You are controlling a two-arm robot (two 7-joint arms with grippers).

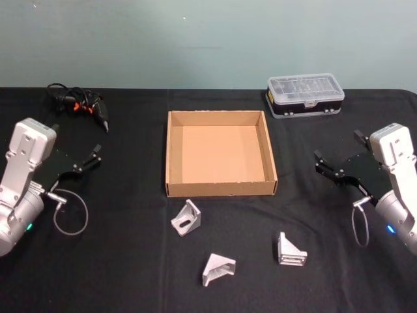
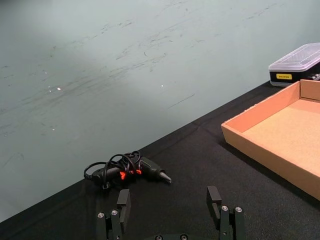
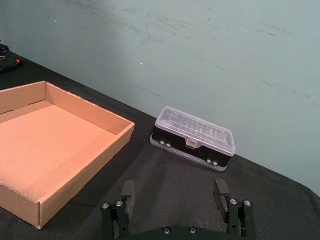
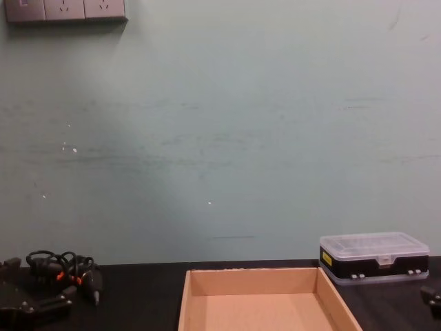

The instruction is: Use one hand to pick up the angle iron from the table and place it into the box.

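Three angle irons on table before box; left gripper, right gripper well apart, both splayed.

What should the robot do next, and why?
Probably lower the open right gripper toward the nearest angle iron on the table. The box is empty, two more angle irons lie before it, and the left gripper hovers open opposite.

— What lies on the black table?
— The cardboard box in the middle. Before it, each apart: left angle iron, middle angle iron, right angle iron. Far back, a clear-lidded case on the right, a corded tool on the left.
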